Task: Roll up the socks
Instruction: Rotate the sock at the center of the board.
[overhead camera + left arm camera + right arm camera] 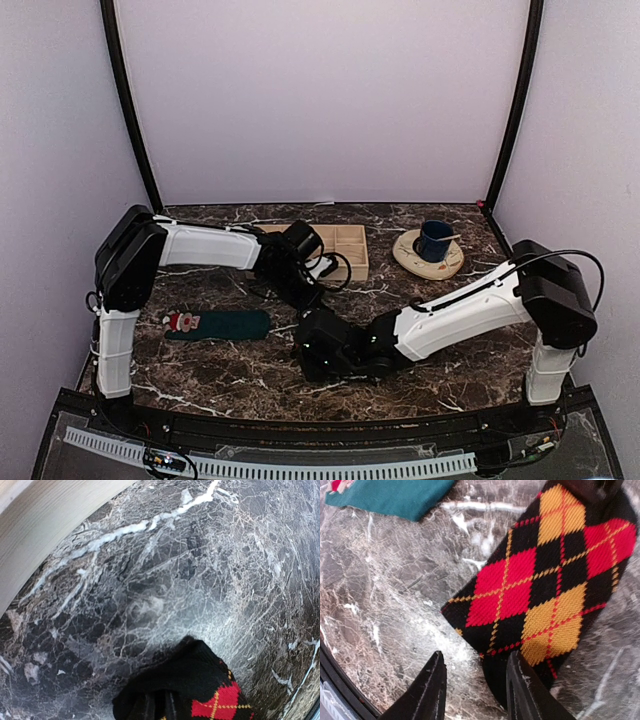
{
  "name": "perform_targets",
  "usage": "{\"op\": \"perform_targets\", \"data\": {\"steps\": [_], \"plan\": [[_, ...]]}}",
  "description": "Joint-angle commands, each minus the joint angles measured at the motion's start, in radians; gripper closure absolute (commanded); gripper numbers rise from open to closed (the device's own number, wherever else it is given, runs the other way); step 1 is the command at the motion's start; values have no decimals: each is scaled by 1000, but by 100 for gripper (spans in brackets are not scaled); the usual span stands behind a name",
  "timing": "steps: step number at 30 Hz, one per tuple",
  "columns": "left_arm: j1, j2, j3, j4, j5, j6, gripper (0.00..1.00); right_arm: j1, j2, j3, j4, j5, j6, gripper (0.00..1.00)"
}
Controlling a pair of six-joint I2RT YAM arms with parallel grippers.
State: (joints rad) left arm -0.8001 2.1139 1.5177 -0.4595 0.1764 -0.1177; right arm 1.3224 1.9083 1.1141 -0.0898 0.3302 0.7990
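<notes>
Step in hand, as I judged it: the start of the roll on the argyle sock (535, 590). Nothing was rolled yet. It lay flat on the table (385, 605) in one layer, except for the black end at my left end effector, which was raised and folded over.

My right end effector (475, 655) had its fingers apart and nothing clamped. One finger (520, 690) overlapped the sock's plain black end, the other stood over bare marble. My left end effector (300, 285) was at the sock's other end. Its wrist view showed mostly bare marble, with black knit and a red diamond at the bottom edge, so I could not tell whether it was apart, together or pinching fabric.

The teal sock (230, 324), with its Santa figure (182, 321), lay flat to the left, near the argyle one but not touching it.

Next move, my guess: close the right fingers on the black end, lift its edge and turn it over onto the diamonds, with the left holding the far end down. The knit looked soft and floppy, so the grip would have to be low and tight or the edge would slip out. The teal sock would also have to be brought in, laid on top or rolled after.

The argyle sock looked clean and unwrinkled: red and orange-yellow diamonds on black, crossed by thin stitched lines.
</notes>
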Motion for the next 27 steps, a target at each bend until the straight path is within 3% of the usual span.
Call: {"op": "perform_targets", "data": {"steps": [1,6,11,16,22,27], "plan": [[7,-84,-11,-34,-26,-20,85,7,-72,14,10,46,-76,61],[7,-142,-6,-38,-26,-30,80,8,-106,-9,49,31,-144,57],[6,-198,-11,-34,-5,-41,68,9,-154,-34,50,21,-207,54],[6,-272,-52,-14,9,-72,63,33,-206,-87,1,55,-365,53],[6,-479,-391,263,22,-178,49,57,-290,-190,-63,80,-557,52],[6,-622,-630,476,27,-261,46,57,-375,-240,-84,31,-641,51]]}}
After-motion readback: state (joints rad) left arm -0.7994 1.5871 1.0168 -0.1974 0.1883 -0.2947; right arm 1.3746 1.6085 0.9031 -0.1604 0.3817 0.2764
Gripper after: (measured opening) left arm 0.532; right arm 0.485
